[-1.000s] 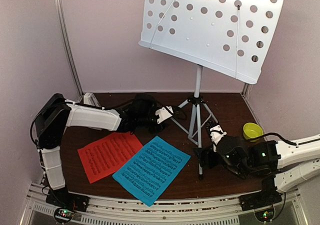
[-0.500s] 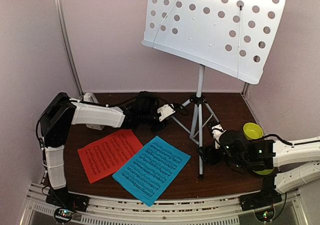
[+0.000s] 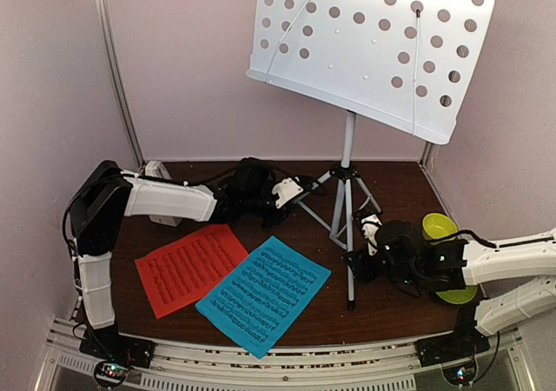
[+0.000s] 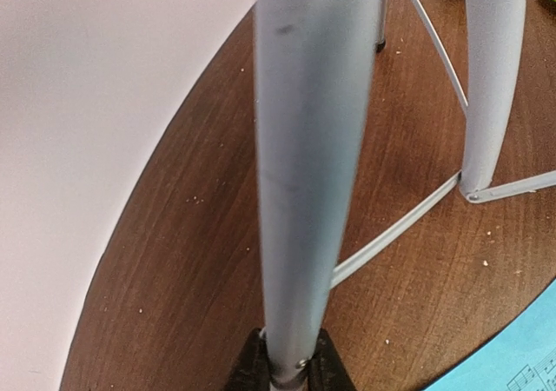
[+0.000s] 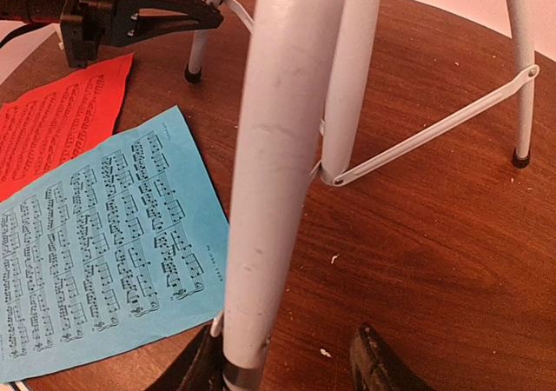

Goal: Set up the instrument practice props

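Left pincer [image 4: 288,369] is closed on the left-hand tripod leg [image 4: 300,165] of the music stand. Both black fingers [image 4: 250,369] press against the tube, one on each side. From above, this pincer [image 3: 291,191] reaches in low from the left, and the leg [image 3: 317,185] runs back up to the hub on the centre pole.

Right pincer [image 5: 287,365] straddles the front tripod leg [image 5: 269,165] with its jaws apart. One finger lies against the tube; the other stands clear of it, with bare wood showing between them. In the overhead view it [image 3: 354,256] sits at the lower part of that leg [image 3: 349,278].

The stand is upright near the middle of the brown table [image 3: 391,317], with its white perforated desk [image 3: 373,52] tilted and high above both arms.

The blue sheet [image 3: 263,295] lies flat at the front of the table, and the red-orange sheet [image 3: 191,269] lies just beside it on the left. A small white pyramid [image 3: 156,170], partly hidden, stands behind the left arm at the back left.

On the right, a yellow-green bowl [image 3: 439,226] sits near the right arm, and a yellow-green plate [image 3: 456,295] shows beneath it.
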`<state>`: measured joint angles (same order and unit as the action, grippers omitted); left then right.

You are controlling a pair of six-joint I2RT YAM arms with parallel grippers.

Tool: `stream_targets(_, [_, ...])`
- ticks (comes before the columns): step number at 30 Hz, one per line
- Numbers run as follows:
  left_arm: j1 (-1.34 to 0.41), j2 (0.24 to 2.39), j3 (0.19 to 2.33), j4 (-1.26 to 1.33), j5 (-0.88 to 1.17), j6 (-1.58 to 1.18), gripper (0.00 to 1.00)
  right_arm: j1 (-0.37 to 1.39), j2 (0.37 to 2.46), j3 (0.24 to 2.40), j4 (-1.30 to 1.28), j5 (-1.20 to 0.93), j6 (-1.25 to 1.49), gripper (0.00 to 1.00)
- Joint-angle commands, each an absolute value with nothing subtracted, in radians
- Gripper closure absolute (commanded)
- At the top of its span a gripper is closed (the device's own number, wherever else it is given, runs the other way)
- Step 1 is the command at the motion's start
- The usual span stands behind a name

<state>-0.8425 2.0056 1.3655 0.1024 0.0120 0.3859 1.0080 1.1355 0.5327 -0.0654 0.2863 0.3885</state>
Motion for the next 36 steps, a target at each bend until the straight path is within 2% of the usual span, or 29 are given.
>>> stream_targets(1, [-0.836,2.005,1.340,0.100,0.003,0.343,0.94,0.964,1.160,0.560,-0.068,0.325,0.337,0.53])
stream_targets(5, [-0.832,1.992,1.313,0.119,-0.019,0.331,1.00,0.931,1.171,0.576,-0.068,0.321,0.308,0.56])
stream_targets(22, [-0.807,1.915,1.162,0.196,-0.211,0.282,1.00,0.821,1.376,0.752,-0.014,0.272,0.143,0.63])
stream_targets(36, [-0.784,1.850,1.043,0.210,-0.292,0.233,1.00,0.805,1.538,0.874,0.031,0.209,0.075,0.67])
